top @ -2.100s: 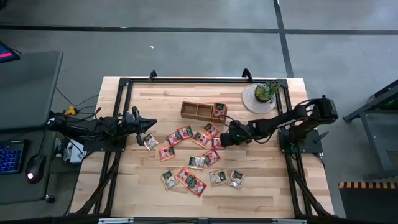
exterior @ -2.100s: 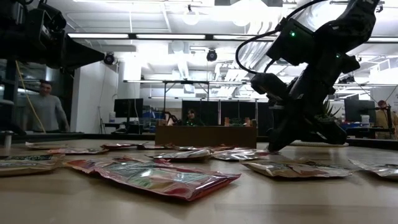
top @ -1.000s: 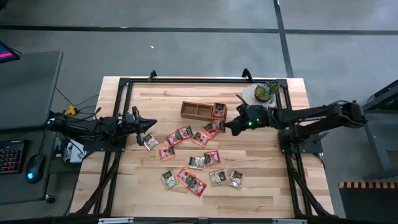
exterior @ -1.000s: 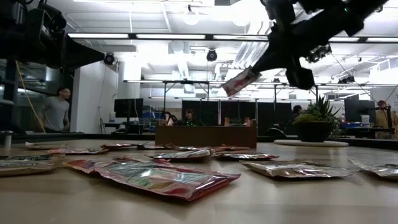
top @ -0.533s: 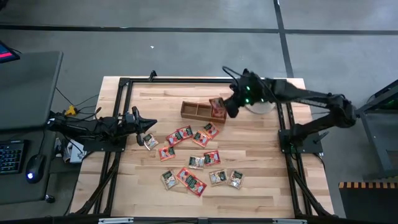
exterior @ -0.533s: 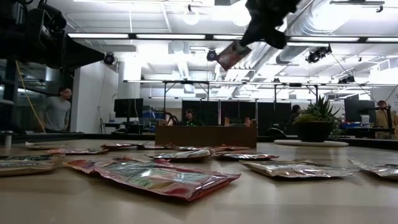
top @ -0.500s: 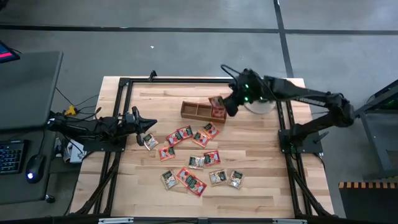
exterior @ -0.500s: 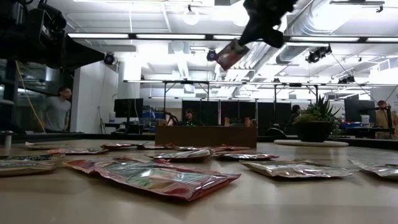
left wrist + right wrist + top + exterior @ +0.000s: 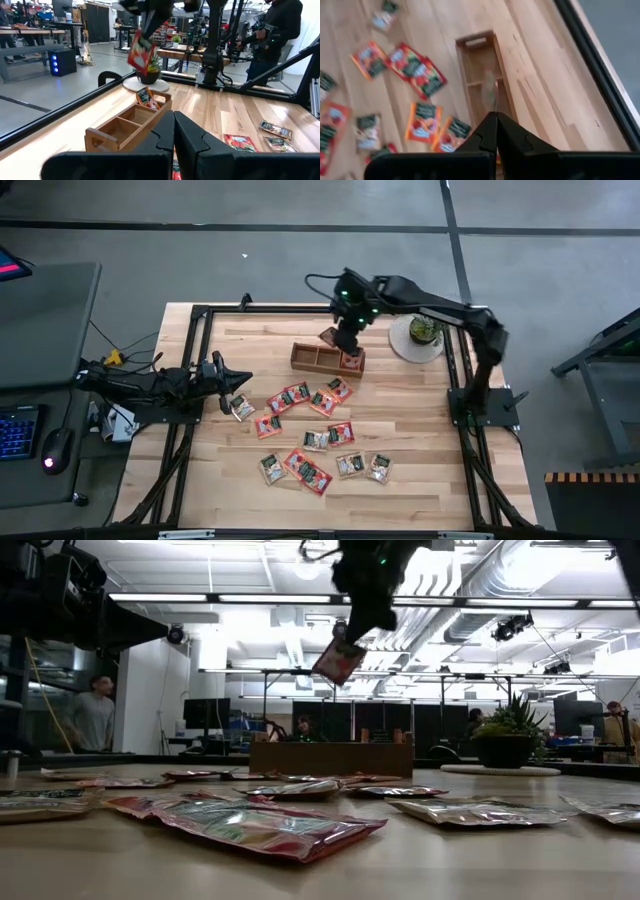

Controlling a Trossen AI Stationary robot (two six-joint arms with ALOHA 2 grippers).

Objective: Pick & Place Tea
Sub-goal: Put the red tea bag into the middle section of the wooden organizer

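Observation:
My right gripper (image 9: 342, 330) hangs over the long wooden tray (image 9: 322, 358), shut on a red-orange tea sachet (image 9: 338, 660). The left wrist view shows this sachet (image 9: 141, 50) high above the tray (image 9: 125, 125). Another sachet (image 9: 351, 360) stands in the tray's right-hand compartment. Several more sachets (image 9: 312, 438) lie flat on the table nearer its front. My left gripper (image 9: 243, 381) waits shut at the table's left side, beside one sachet (image 9: 241, 408). My right gripper pinches the sachet's upper edge (image 9: 347, 643) between its two fingers, which slant down from above. The sachet hangs below the fingertips, tilted, lifted well clear of the tray. In the right wrist view it shows edge-on (image 9: 496, 97) ahead of the shut fingers.
A small potted plant (image 9: 425, 330) on a round white mat stands at the far right, next to the tray's right end. A black frame (image 9: 300, 310) runs along the table's edges. People show in the room beyond the table.
My right gripper has carried the red-orange sachet up from beside the tray's right end, toward the table's far edge and then leftward over the tray. The wrist has rolled and tipped downward, so the sachet now hangs below the fingers.

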